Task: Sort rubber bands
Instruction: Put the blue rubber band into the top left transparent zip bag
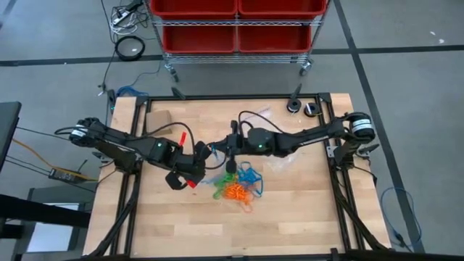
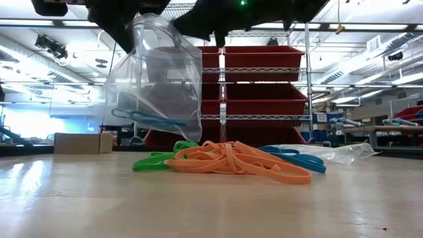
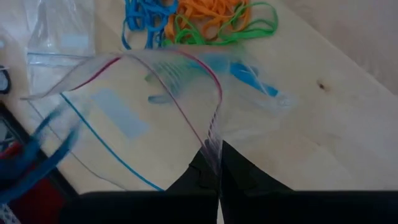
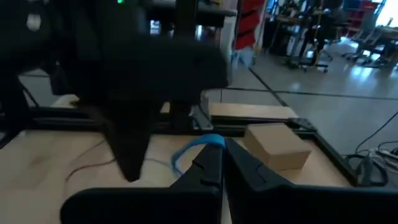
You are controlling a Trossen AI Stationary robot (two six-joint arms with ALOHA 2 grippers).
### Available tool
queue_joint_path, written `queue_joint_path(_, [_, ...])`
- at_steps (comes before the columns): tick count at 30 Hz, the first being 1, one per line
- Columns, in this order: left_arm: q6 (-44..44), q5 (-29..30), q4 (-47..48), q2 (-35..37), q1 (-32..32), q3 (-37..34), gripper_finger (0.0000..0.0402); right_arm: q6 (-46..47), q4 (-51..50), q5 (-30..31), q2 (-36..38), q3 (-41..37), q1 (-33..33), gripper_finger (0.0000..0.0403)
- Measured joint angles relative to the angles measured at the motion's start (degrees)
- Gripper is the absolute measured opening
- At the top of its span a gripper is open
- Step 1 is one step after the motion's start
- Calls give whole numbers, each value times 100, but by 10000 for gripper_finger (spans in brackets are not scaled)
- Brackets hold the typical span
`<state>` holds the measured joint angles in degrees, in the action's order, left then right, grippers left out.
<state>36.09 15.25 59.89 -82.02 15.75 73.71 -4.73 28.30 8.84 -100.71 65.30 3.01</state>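
Left hand was pinched tight on the rim of a clear zip bag, fingers closed w/ the plastic between them. Bag hung open-mouthed off that hand, lifted clear of the worktop; low view showed it dangling, a blue band sitting inside near the bottom.

Right hand was close alongside, just across from the left hand over the middle of the worktop. Its fingers were nearly together, gripping a blue rubber band that looped out past the tips. From above, that hand hovered right at the bag's mouth, behind the pile.

Rubber bands, the main heap, lay on the worktop just below and in front of both hands: orange ones in the middle, green on the left hand's side, blue on the right hand's side, all tangled and touching. Left wrist view had the same heap just beyond the bag.

Second clear bag lay flat on the worktop behind the blue bands. Small tan box sat beyond the left hand, near the worktop's far edge. Red bins on a wire rack stood off the worktop, well beyond both hands.
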Motion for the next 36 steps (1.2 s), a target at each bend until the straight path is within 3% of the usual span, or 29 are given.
queue_joint_path(9, [136,74,7,0,-10,0,1,133,-978,-172,-40,0,111,13])
queue_joint_path(18, [128,76,53,2,-42,0,1,197,-2415,112,595,-2,214,148])
queue_joint_path(22, [127,76,45,4,-44,0,1,250,-3098,170,1027,-1,335,179])
queue_joint_path(29, [123,76,48,4,-44,0,1,659,-3896,49,1185,-345,580,174])
queue_joint_path(36, [117,76,42,4,-43,0,1,1441,-2811,353,1181,-1828,369,147])
